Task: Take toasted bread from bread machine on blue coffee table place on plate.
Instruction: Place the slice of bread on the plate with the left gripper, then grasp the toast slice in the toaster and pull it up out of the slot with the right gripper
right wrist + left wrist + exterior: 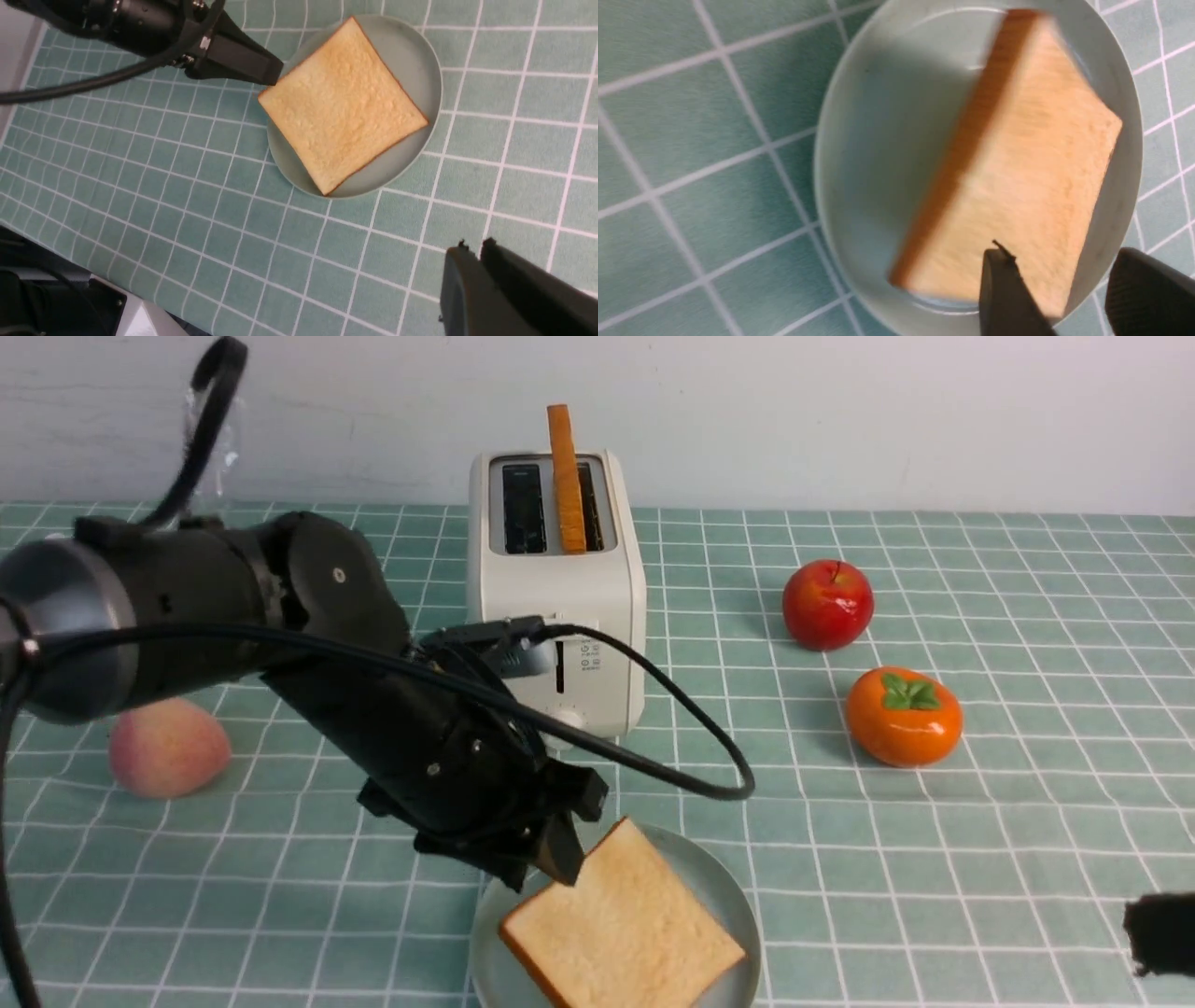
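Taking twelve o'clock as straight away from the robot, one slice of toast (625,924) lies on the plate (738,896), turned askew, its corners reaching close to the rim; bare plate shows toward two o'clock; a second slice (568,476) stands upright in the right-hand slot of the toaster (560,588), well above its top edge, at twelve from the plate; the left slot has no bread showing

The left pincer (1059,252) has its tips well apart, holding nothing, over the crust edge at the plate's eleven o'clock; whether it touches the toast I can't tell; its cable (672,782) loops out in front of the toaster, so room is tight there; the right pincer (474,245) is closed with nothing in it, off toward three o'clock

The peach (170,748) sits out at ten, the apple (828,605) at one, the persimmon (904,717) between one and two; open tabletop (934,868) runs from the plate's rim toward three, giving broad clearance on that side
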`<move>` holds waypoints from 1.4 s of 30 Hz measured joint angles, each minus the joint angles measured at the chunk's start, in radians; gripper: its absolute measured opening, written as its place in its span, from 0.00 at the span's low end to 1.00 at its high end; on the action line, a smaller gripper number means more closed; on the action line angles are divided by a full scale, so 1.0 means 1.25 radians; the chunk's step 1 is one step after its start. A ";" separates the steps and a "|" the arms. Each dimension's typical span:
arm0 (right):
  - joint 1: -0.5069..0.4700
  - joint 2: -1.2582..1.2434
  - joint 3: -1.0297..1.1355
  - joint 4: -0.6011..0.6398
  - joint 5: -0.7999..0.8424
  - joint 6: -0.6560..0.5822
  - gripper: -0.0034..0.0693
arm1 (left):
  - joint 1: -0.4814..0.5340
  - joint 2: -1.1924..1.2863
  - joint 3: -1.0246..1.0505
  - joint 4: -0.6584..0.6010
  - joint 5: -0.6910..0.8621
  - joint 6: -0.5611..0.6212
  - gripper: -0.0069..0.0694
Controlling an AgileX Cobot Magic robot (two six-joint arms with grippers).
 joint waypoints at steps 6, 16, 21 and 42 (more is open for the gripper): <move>0.004 0.117 -0.142 0.005 0.021 0.008 0.11 | 0.000 -0.117 0.000 0.222 0.064 -0.166 0.13; 0.174 0.372 -0.387 -0.152 0.016 0.122 0.11 | 0.000 -0.501 0.151 0.362 0.064 -0.303 0.07; 0.301 0.498 -0.503 -0.293 -0.024 0.241 0.13 | 0.000 -0.712 0.303 0.362 0.020 -0.357 0.07; 0.447 1.084 -1.160 -0.411 -0.245 0.379 0.71 | 0.000 -1.102 0.566 0.362 0.034 -0.429 0.07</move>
